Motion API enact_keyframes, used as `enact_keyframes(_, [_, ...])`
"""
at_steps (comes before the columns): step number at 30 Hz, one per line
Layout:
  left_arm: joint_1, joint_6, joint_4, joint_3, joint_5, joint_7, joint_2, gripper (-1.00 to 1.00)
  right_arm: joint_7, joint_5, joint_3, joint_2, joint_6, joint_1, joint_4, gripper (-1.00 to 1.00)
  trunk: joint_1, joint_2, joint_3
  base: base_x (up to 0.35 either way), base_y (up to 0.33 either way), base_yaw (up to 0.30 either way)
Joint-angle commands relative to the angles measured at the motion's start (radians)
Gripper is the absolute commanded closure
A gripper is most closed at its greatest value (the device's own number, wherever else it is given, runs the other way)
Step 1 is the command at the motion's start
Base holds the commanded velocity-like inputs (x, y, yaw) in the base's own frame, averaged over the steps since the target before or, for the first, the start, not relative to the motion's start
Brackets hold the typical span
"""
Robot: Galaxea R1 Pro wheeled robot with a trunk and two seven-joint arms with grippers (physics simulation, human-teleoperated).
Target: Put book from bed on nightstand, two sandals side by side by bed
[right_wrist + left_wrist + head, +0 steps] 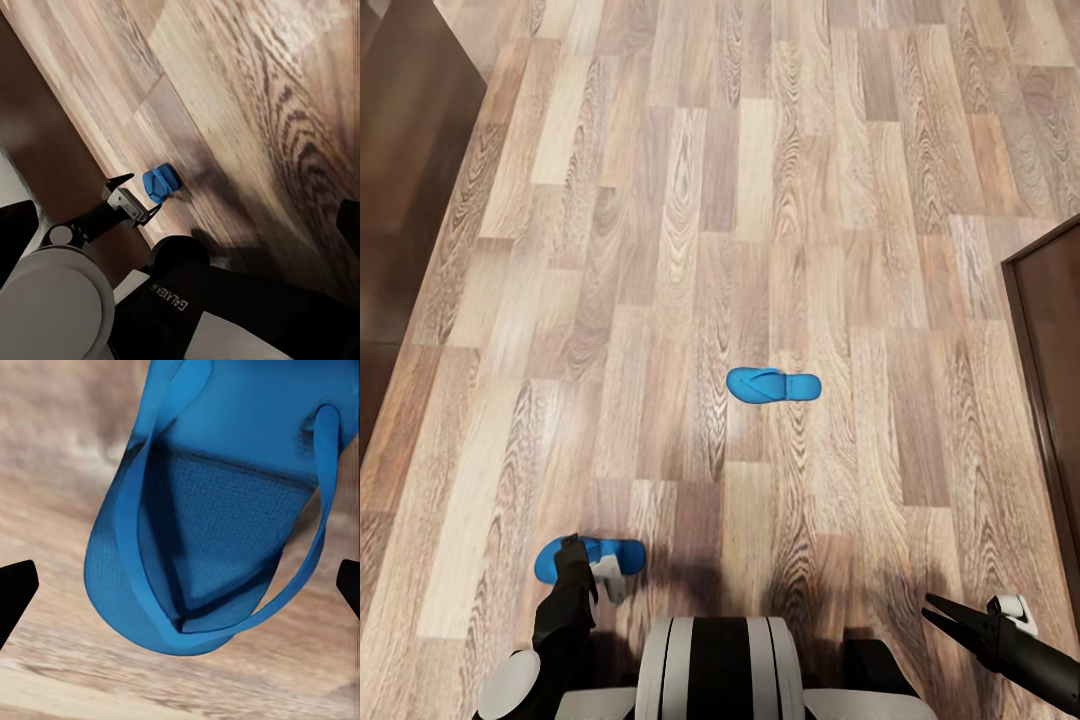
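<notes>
The wood plank floor (780, 200) takes up most of the head view. Dark brown furniture (410, 150) runs along its left edge, and another dark brown piece (1055, 330) enters from the right. Neither can be identified for sure.

Two blue sandals lie on the floor, well apart. The far sandal (773, 385) sits out in the open ahead of the robot, its long axis running side to side across the view. The near sandal (588, 557) lies close to the robot's base on the left side, also lying crosswise.

The left hand (582, 566) hangs directly above the near sandal, pointing down at it. In the left wrist view the near sandal (225, 525) sits between the two dark fingertips (15, 589), which stand wide apart and touch nothing. The sandal's long axis appears to run across the line between the fingers, so a straight descent would likely let them close across its width.

The right hand (948, 613) is low on the right, well away from both sandals; its fingers stand wide apart, with nothing between them. The left arm is clearly the nearer one for this pick.
</notes>
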Motion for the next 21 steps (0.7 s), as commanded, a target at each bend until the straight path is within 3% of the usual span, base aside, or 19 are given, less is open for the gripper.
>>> enact_keyframes(1, [0.0,0.002,-0.001,-0.001,-0.009,-0.008,0.0,-1.0,0.001,-0.004,0.0,0.0,0.007,0.0,0.0,-1.0,0.0,0.0,-0.004,0.0,0.0,0.0])
enact_keyframes(5, [-0.001,0.002,-0.002,-0.001,-0.009,-0.008,0.0,-1.0,0.001,-0.004,0.0,0.0,0.007,0.0,0.0,-1.0,0.002,-0.001,-0.019,0.0,0.0,0.0])
enact_keyframes(21, [-0.001,0.002,-0.002,-0.001,-0.011,-0.008,0.0,-1.0,0.001,-0.004,0.0,0.0,0.007,0.0,0.0,-1.0,0.005,-0.003,-0.019,0.0,0.0,0.0])
